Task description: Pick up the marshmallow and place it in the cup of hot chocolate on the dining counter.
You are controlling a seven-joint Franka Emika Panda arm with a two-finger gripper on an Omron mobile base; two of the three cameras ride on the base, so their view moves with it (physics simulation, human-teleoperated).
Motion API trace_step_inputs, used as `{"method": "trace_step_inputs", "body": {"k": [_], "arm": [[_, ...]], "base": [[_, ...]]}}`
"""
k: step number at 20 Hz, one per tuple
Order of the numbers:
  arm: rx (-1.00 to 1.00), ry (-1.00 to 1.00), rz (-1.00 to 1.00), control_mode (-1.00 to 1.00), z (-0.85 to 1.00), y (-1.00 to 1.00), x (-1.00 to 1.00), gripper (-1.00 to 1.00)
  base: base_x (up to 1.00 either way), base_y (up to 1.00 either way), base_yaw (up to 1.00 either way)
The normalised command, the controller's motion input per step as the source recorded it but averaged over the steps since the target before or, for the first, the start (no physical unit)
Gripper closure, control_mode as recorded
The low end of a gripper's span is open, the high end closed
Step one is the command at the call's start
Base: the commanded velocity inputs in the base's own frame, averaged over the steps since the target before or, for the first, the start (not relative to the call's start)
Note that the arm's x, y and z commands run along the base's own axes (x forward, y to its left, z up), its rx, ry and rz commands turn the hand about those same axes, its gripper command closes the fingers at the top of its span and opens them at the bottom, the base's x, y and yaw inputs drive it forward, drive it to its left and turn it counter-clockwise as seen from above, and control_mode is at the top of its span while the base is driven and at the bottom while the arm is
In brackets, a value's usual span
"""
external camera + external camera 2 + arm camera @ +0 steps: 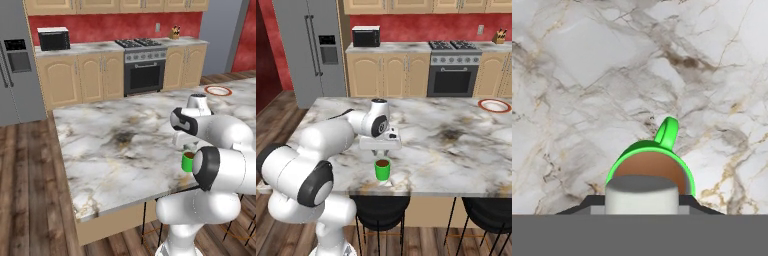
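Note:
A small bright green cup of hot chocolate stands near the front edge of the marble dining counter. In the left base view the cup is partly hidden by my arm. My gripper hangs just above it, pointing down. In the hand view the whitish-grey marshmallow sits between the dark fingertips of my gripper, which is shut on it. Right beneath it are the cup's green rim and handle, with brown liquid inside.
A white plate with a red rim lies at the counter's far right, also in the left base view. Black stools stand under the counter's front edge. Stove, microwave and fridge line the back wall.

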Motion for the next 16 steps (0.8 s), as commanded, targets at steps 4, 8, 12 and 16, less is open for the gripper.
{"method": "trace_step_inputs", "body": {"k": [4, 8, 12, 16], "arm": [[0.00, 0.00, -0.01, -1.00, -0.08, 0.00, 0.00, 1.00], [0.00, 0.00, -0.02, -1.00, -0.13, 0.00, 0.00, 1.00], [0.00, 0.00, -0.04, -1.00, -0.09, 0.00, 0.00, 1.00], [0.00, 0.00, -0.04, -1.00, -0.06, -0.01, 0.00, 1.00]], "base": [[0.00, 0.00, 0.00], [0.00, 0.00, 0.00], [0.00, 0.00, 0.00], [0.00, 0.00, 0.00]]}}
